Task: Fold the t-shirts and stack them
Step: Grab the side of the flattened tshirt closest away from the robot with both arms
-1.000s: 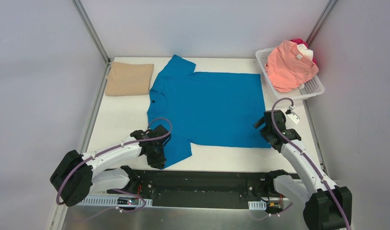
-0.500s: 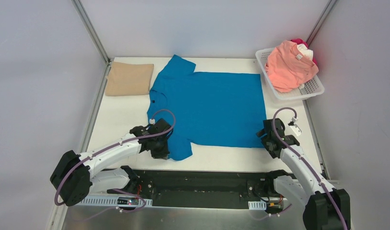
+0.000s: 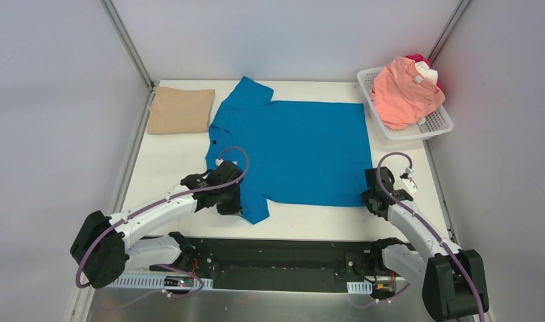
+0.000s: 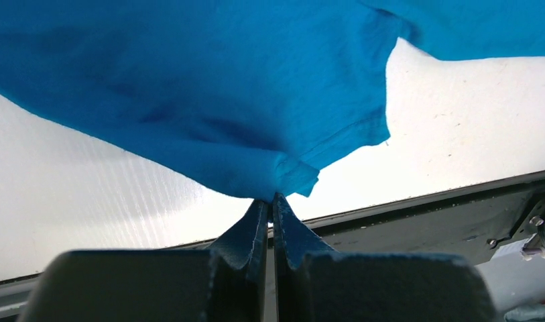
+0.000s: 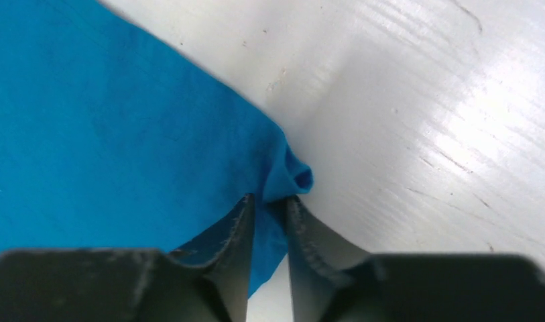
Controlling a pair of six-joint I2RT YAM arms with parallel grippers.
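A bright blue t-shirt lies spread flat on the white table, collar to the left. My left gripper is shut on its near sleeve; in the left wrist view the left gripper pinches a bunched fold of the blue t-shirt, lifted a little off the table. My right gripper is at the shirt's near right hem corner. The right wrist view shows the right gripper narrowed onto a puckered corner of the blue t-shirt. A tan t-shirt lies folded at the far left.
A white lattice basket stands at the far right corner, holding a salmon-pink shirt over white and red ones. Grey walls close in the table. A black rail runs along the near edge.
My left gripper has drawn the near sleeve up and to the right. My right gripper dropped onto the hem corner and closed from wide open onto the cloth.
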